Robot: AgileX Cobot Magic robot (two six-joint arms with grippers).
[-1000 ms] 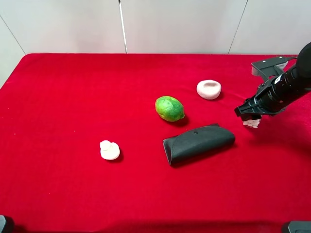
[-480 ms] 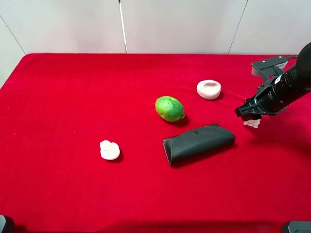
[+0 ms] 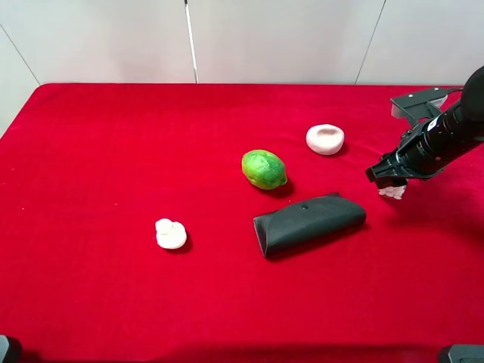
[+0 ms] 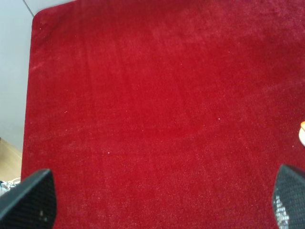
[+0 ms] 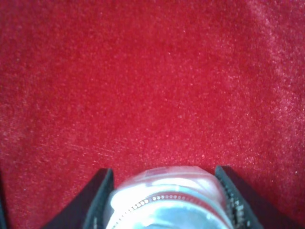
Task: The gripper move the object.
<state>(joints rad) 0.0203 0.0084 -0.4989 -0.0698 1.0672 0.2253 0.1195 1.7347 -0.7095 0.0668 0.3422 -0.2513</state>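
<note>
Nothing much shifts vs the earlier frames: right gripper point(image 3: 392, 181) sits in the same spot at the right side of the red cloth point(image 3: 113, 151), bottle point(image 3: 393, 191) under its tip as before. Right wrist view shows the jaws close on both sides of the bottle point(image 5: 167, 200), silver cap and clear glass wedged between the black fingers point(image 5: 97, 200), so it looks pinched on the bottle, tho contact on the far side is partly cut off by the frame edge. Whether the bottle is off the cloth or resting on it, can't tell; from the high cam it looks at or just above the surface. Left gripper point(image 4: 162, 202) is out of the high view; its own cam shows the two fingertips point(image 4: 28, 198) wide apart w/ only bare cloth between, holding nothing. Working outward: black pouch point(image 3: 308, 224) lies near the right gripper toward the table middle, pale bowl-shaped piece point(image 3: 325, 139) is further back, green fruit point(image 3: 264, 169) just past the pouch, white knobbed lump point(image 3: 171, 234) well apart on the left half. Progress, as a judgement: grasp seems done; whether transport is still to come, under way or already over, can't tell. Left to do: whatever carrying and setting down remains, if any (where it's meant to go, task doesn't say), then let go of the bottle, draw the gripper away.
</note>
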